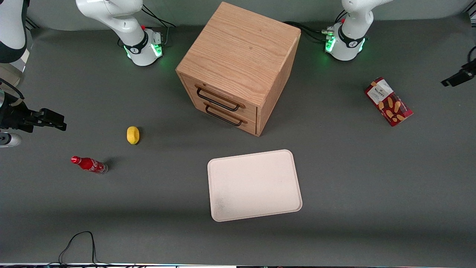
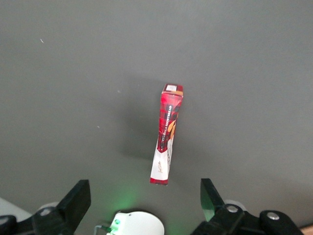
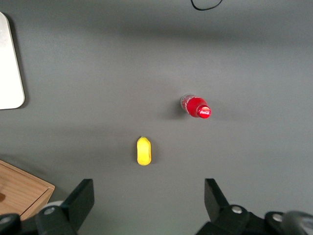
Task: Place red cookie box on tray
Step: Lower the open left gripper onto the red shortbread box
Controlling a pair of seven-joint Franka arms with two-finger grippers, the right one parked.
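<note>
Jaws (image 2: pixel 142 196) of the left arm hang wide open above the red cookie box (image 2: pixel 167 134), which lies on the counter (image 1: pixel 353 178) near the working arm's end, well apart from the bare tray (image 1: pixel 254 185); nothing done yet.

The red cookie box (image 1: pixel 388 101) is lying on the grey table toward the working arm's end, a slim dark-red carton showing tan oval cookie pictures and a white label end pointing away from the front camera. It is sitting at a slant, well apart from the tray (image 1: pixel 254 185). From the left wrist camera the box (image 2: pixel 167 135) is showing its narrow edge. The tray is lying flat, cream-white with rounded corners and a low rim, nearer the front camera, holding nothing.
</note>
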